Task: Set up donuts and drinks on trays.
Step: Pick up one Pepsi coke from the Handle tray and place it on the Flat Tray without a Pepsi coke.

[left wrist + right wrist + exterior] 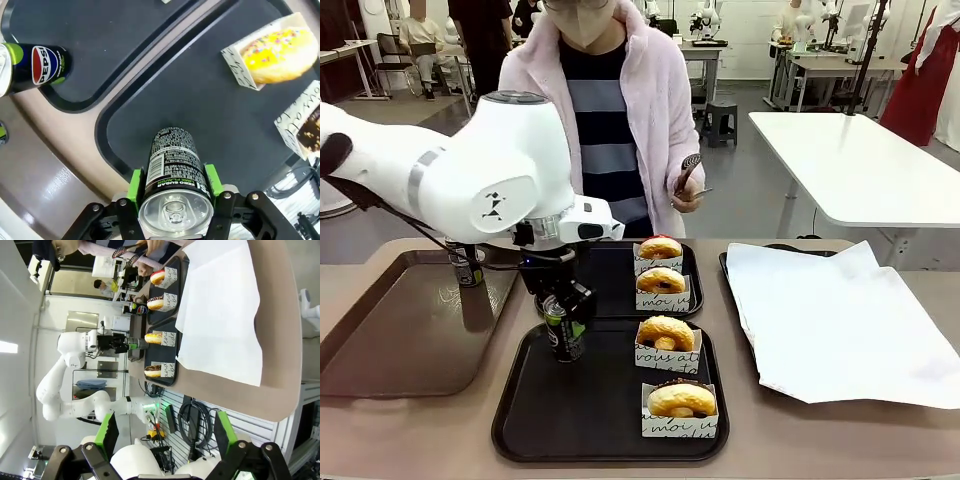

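Front view: your left gripper [563, 318] holds a can [565, 338] upright at the near tray's [525, 425] left side; lower it straight, well apart from the donuts [666, 333].

Left wrist view: green pads [135, 183] clamp the can (centred), tray below.

Right wrist view: your right gripper [165, 432] stands wide, holding nothing.
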